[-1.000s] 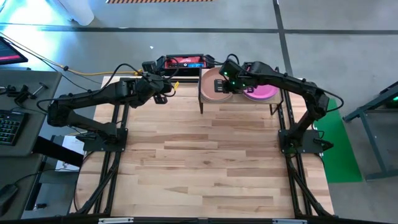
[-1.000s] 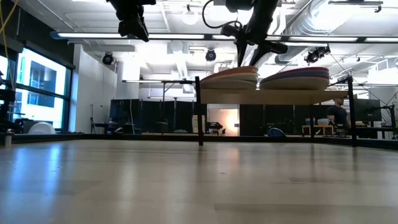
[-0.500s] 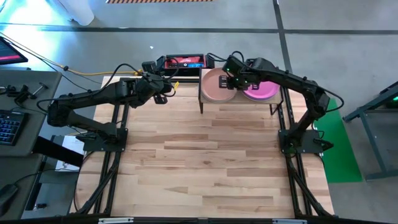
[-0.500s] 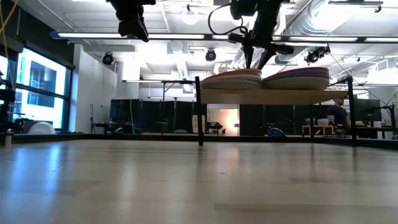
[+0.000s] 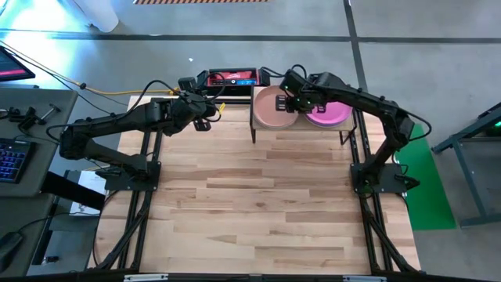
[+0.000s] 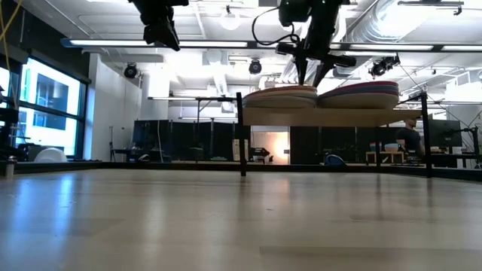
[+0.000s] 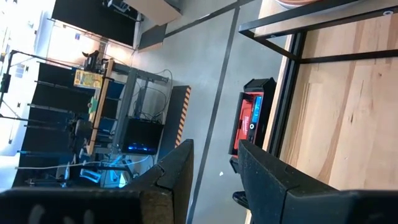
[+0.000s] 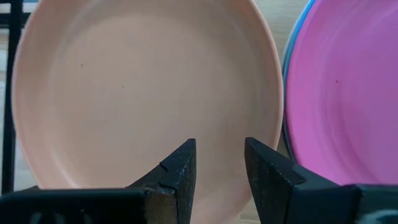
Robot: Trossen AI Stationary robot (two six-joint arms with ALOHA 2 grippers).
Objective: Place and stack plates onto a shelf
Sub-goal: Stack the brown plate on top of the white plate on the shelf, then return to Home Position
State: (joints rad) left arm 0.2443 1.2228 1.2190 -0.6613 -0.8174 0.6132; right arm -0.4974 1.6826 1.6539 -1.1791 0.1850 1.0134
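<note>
The shelf (image 5: 301, 125) stands at the far edge of the wooden surface (image 5: 258, 204), on thin black legs, and it carries two stacks of plates side by side. The stack nearer the left arm is topped by a pale pink plate (image 5: 270, 108); the other is topped by a magenta plate (image 5: 329, 114) with a blue rim showing just under it in the right wrist view. In the low view the two stacks (image 6: 280, 95) sit level on the shelf top, their edges close together; the layers below the top plates show only as thin bands, so the colours and the count in each stack cannot be made out. The right claw (image 5: 295, 102) hovers above the shelf, over the pale pink plate near the gap between the two stacks; its fingers (image 8: 180, 171) stand slightly apart with nothing between them, clear of the plate. Its arm hides part of the magenta plate in the high view. The left claw (image 5: 205, 114) hangs in the air near the far edge of the surface, beside the shelf on its left; its fingers (image 7: 180, 171) are parted and empty, and they point past a red and black box (image 7: 254, 118) on the floor beyond the edge.
</note>
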